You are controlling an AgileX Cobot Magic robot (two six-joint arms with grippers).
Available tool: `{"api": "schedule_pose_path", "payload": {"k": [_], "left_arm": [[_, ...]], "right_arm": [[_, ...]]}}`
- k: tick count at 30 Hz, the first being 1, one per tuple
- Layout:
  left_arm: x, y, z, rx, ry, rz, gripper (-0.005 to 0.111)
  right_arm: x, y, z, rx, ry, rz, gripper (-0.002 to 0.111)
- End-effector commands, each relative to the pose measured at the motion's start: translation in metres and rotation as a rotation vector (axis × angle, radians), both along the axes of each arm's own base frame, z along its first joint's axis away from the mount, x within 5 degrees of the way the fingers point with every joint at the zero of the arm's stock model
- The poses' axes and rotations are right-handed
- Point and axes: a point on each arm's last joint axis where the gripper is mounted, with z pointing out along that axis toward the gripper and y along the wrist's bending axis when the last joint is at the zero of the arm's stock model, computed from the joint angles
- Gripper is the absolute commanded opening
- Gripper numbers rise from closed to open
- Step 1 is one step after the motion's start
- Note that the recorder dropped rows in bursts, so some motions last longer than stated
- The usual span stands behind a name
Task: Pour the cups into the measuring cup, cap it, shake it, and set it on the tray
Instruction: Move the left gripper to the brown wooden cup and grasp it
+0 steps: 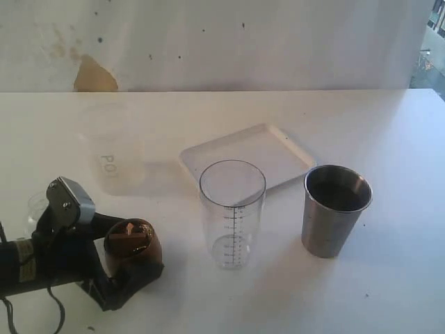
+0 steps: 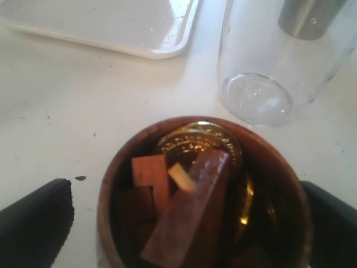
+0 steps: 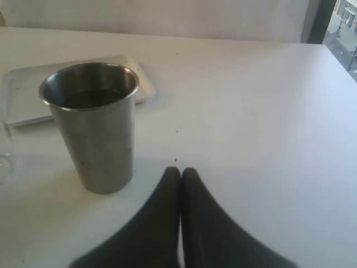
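At near left: wooden cup [image 1: 133,245], filled, straddled by left gripper [image 2: 187,212], spread wide. Centre: measuring cup [image 1: 232,212], empty. Right: steel tumbler [image 1: 335,212], upright; right gripper [image 3: 180,176] closed nearby. Far: tray [image 1: 278,149]. No pour judged done.

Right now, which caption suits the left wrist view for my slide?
Open left gripper straddles a wooden cup holding wood pieces and a gold disc, near the clear measuring cup and white tray.

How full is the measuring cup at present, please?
Empty: the measuring cup is clear throughout, its bottom bare in the left wrist view.
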Motion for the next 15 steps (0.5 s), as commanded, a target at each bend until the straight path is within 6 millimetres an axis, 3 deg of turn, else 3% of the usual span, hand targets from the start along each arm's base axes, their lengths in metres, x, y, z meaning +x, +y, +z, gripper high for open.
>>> {"api": "schedule_pose_path", "payload": {"k": [1, 15], "left_arm": [[0.007, -0.004, 0.0, -0.001, -0.016, -0.016, 0.105], [0.025, -0.009, -0.003, 0.037, -0.031, -0.042, 0.104]], "right_arm": [[0.0, 0.0, -0.001, -0.001, -0.006, 0.0, 0.0], [0.0, 0.0, -0.001, -0.001, -0.006, 0.0, 0.0]]}}
